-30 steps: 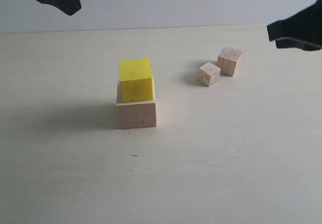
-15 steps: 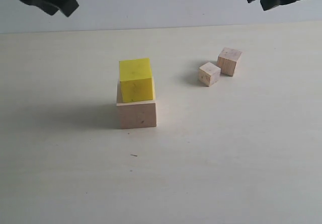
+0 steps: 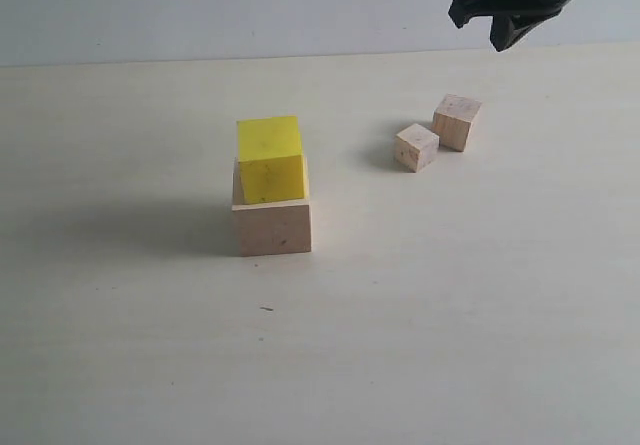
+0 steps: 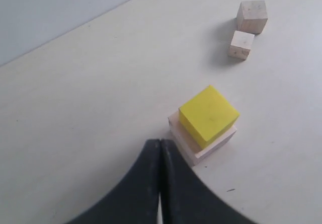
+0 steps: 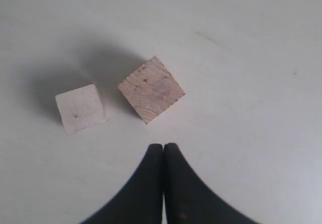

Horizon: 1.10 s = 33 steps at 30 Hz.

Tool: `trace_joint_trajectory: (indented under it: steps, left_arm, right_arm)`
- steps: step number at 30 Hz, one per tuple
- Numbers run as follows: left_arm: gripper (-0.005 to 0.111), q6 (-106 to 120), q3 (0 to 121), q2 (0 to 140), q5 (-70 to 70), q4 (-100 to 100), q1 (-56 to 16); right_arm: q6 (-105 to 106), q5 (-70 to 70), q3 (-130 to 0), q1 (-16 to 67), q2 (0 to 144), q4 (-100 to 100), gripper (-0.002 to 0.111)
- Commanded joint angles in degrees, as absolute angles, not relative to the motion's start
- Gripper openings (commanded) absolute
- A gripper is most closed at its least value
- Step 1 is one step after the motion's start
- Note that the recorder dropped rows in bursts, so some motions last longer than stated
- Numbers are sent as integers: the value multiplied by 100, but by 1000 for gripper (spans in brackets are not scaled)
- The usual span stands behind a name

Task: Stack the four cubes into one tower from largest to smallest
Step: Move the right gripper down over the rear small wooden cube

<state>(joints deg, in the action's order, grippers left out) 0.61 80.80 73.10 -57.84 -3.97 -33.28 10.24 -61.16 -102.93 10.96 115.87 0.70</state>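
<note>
Over the last second the right hand (image 5: 163,152) has swung in from the exterior view's right edge to hang above the two small cubes, and the left hand (image 4: 160,148) has gone from that view. Both hands are pressed closed and hold nothing.

The yellow cube (image 3: 269,158) sits on the big cube (image 3: 272,225), slightly askew. The small cubes lie close but apart, to the tower's right.

The darker cube (image 3: 456,122) looks larger, so it should go next. To take it, the right hand must open, square its fingers to the cube's flat sides and leave the paler cube (image 3: 416,147) alone.

The worktop (image 3: 450,315) is pale and matte, with a plain light wall (image 3: 250,5) behind.
</note>
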Motion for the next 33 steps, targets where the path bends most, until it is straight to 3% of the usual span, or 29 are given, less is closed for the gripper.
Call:
trace_joint_trajectory:
  steps: [1,14,19,25,33]
  left_arm:
    - [0,0,8066,7176,-5774,-345,-3313]
    - [0,0,8066,7244,-5873,-345,-3313]
    - [0,115,8066,7244,-6164,-345,-3313]
    - [0,124,8066,7244,-6453,-345,-3313]
    - [0,124,7659,7244,-6531,-345,-3313]
  right_arm:
    - [958,-6816,-11251,1059,12098,-49,0]
    - [93,-6995,-12006,1069,12971,146,3]
    - [76,-6996,-12214,1069,13209,146,15]
    - [1587,-6966,-12242,1069,13271,70,26]
    - [2766,-6975,-12242,1069,13294,31,62]
